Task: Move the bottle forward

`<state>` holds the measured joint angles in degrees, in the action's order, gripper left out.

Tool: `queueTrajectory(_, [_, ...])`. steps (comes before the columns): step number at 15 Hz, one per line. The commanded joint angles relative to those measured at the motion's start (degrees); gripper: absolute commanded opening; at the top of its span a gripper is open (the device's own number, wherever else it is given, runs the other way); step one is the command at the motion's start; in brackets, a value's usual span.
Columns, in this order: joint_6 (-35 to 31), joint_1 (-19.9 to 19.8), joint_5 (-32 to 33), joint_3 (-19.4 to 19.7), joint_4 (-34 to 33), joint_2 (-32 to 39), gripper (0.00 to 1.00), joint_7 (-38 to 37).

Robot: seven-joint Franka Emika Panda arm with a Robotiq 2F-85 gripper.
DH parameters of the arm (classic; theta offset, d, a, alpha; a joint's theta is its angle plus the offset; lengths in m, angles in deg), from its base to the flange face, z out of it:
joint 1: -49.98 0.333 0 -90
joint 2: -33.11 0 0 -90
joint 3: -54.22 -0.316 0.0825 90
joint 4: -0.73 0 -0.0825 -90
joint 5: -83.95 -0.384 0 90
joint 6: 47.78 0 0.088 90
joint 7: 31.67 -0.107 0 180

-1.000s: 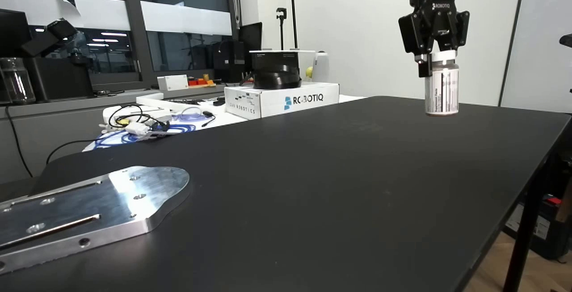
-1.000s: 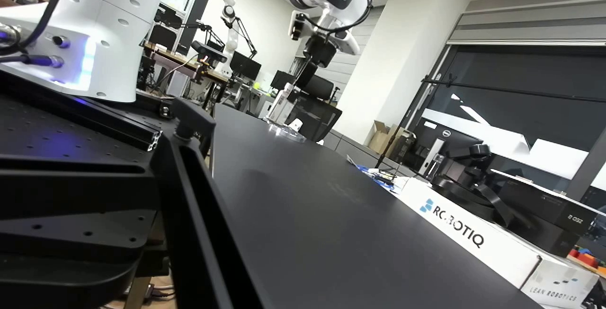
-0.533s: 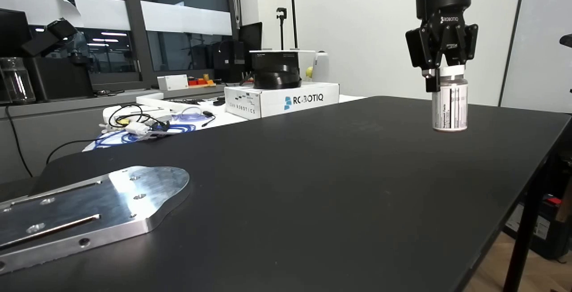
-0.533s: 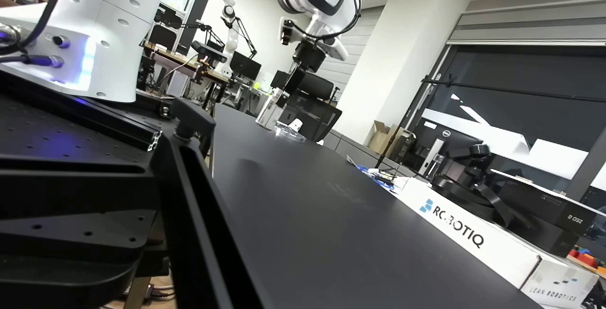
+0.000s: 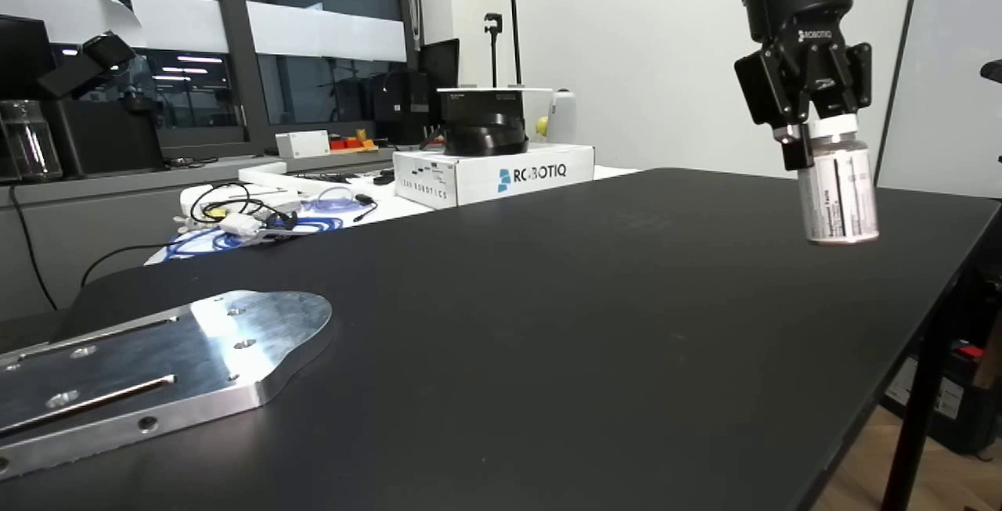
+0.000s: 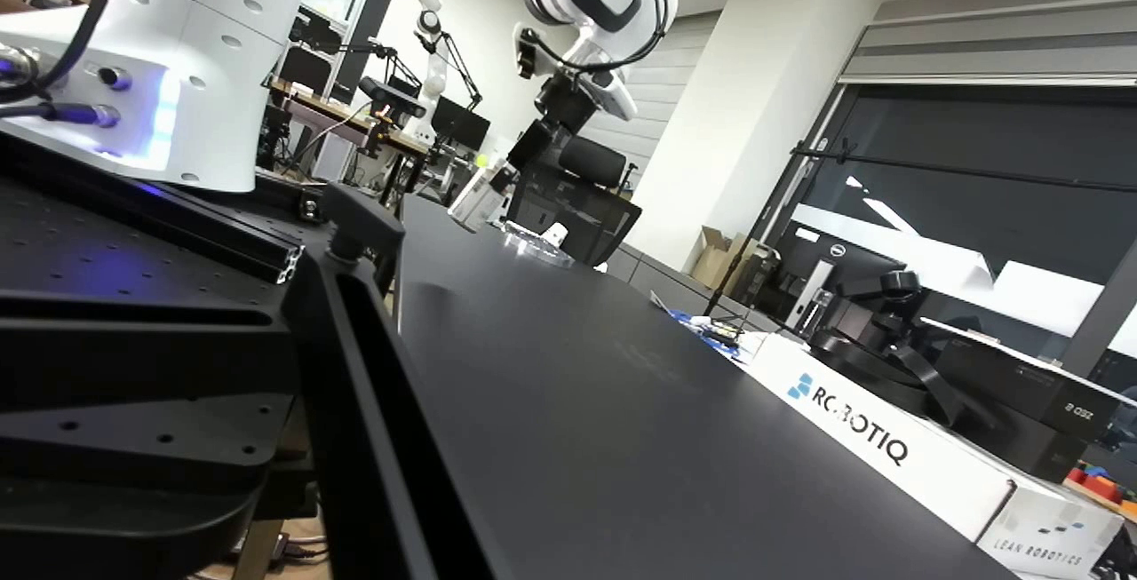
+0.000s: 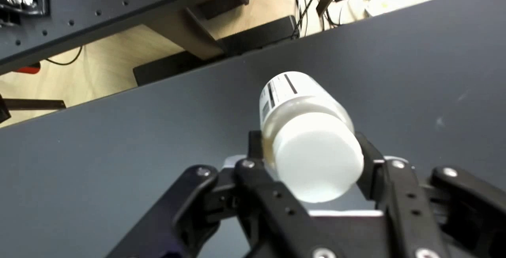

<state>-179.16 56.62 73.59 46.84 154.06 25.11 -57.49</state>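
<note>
One bottle (image 5: 839, 186) — tight between two jaws — above one table (image 5: 564, 339)

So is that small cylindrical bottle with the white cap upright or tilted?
Tilted slightly, round white cap uppermost: in an exterior view, the small pale-labelled cylindrical bottle slants in the grip of the black pincer.

in an exterior view, a metal plate (image 5: 196, 347) lies near the left corner of the black bench (image 5: 548, 331); a white box (image 5: 509, 178) and blue cables (image 5: 313, 224) sit beyond its left edge. in an exterior view, a chair (image 6: 577, 214) stands past the far edge.
</note>
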Motion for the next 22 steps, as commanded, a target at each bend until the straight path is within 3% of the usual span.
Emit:
queueTrajectory(1, [1.4, -0.2, -0.8, -0.3, -0.3, -0.1, 0.55, 0.4])
queueTrajectory(10, [2.0, -0.1, -1.1, -0.3, -0.4, -0.1, 0.55, 0.7])
queueTrajectory(11, [2.0, -0.1, -1.1, -0.3, -0.4, -0.1, 0.30, 0.7])
queueTrajectory(17, [-16.5, -1.9, -0.3, 0.9, 1.0, 3.5, 0.30, 1.2])
queueTrajectory(22, [-26.0, -2.9, 0.3, 2.2, 1.0, 8.2, 0.30, 1.2])
